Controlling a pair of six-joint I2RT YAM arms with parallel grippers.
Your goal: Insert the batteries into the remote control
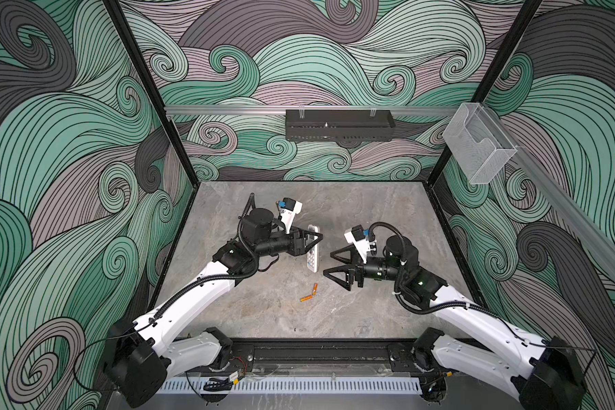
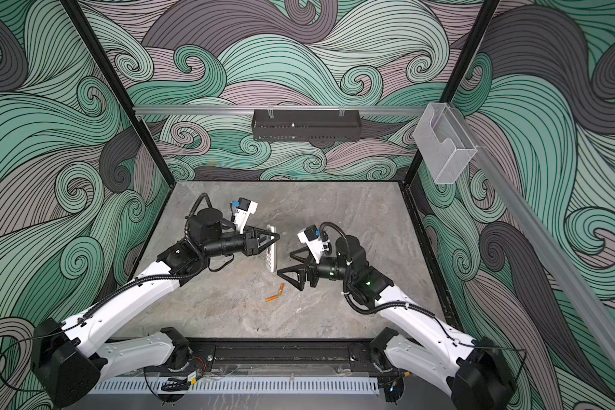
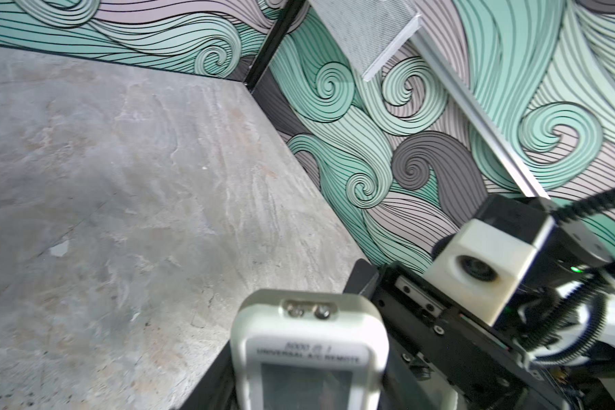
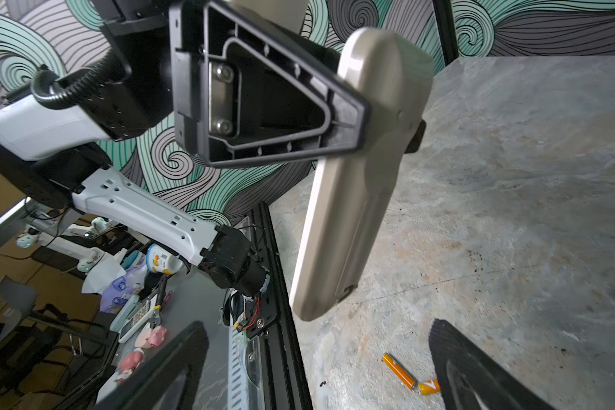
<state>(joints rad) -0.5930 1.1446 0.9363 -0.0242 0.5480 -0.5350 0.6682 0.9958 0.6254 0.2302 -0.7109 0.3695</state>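
Bright, even light casts soft shadows; the remote control looks blurred.

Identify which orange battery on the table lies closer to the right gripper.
The rear battery, pointing roughly front to back, is closest to the right gripper. The front battery lies more crosswise and farther from it.

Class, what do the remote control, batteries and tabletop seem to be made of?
Slim white rectangular remote control: smooth moulded plastic, soft sheen. Two orange cylindrical batteries: glossy wrapper, probably over metal; silvery ends. Grey tabletop: matt veined stone look, possibly printed laminate.
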